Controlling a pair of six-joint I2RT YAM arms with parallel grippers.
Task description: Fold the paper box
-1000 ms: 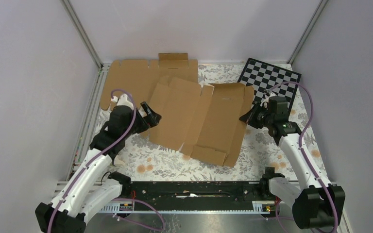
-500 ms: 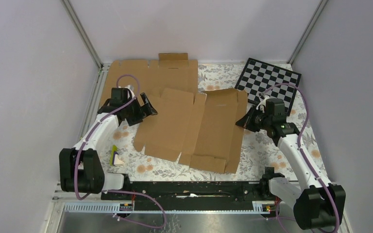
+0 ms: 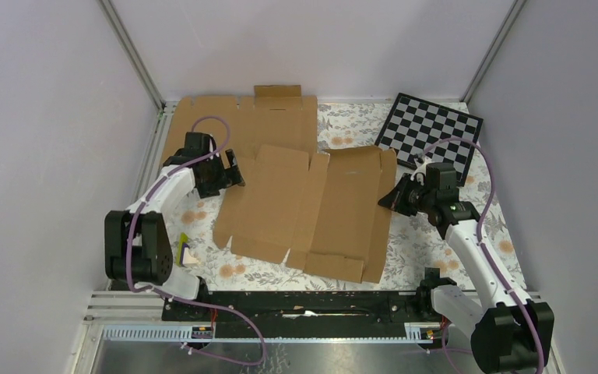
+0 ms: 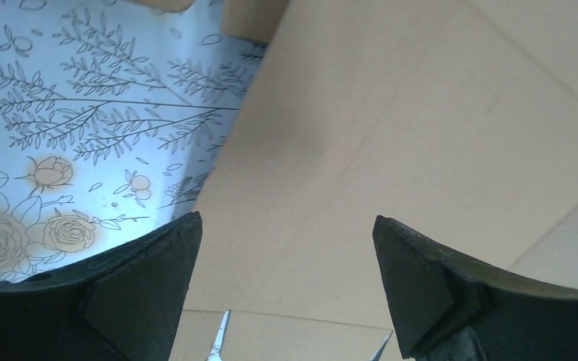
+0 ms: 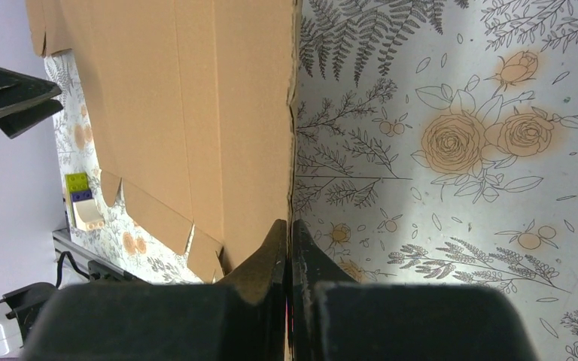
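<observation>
The paper box (image 3: 304, 206) lies unfolded as a flat brown die-cut sheet in the middle of the floral table. My right gripper (image 3: 390, 199) is shut on the sheet's right edge, and the right wrist view shows the fingers (image 5: 291, 229) pinched together on that edge of the cardboard (image 5: 181, 113). My left gripper (image 3: 233, 173) is open at the sheet's far left corner. In the left wrist view its fingertips (image 4: 287, 226) stand wide apart over brown cardboard (image 4: 391, 128), holding nothing.
A second brown cardboard sheet (image 3: 226, 121) lies flat at the back left, partly under the box sheet. A black-and-white checkerboard (image 3: 434, 127) lies at the back right. A small yellow, purple and white object (image 3: 184, 251) sits near the left arm's base. Walls enclose three sides.
The left arm has folded back towards the left wall, with its gripper moved a little farther back. The box sheet has slid left and settled flatter. The right gripper stays shut on the right edge.
</observation>
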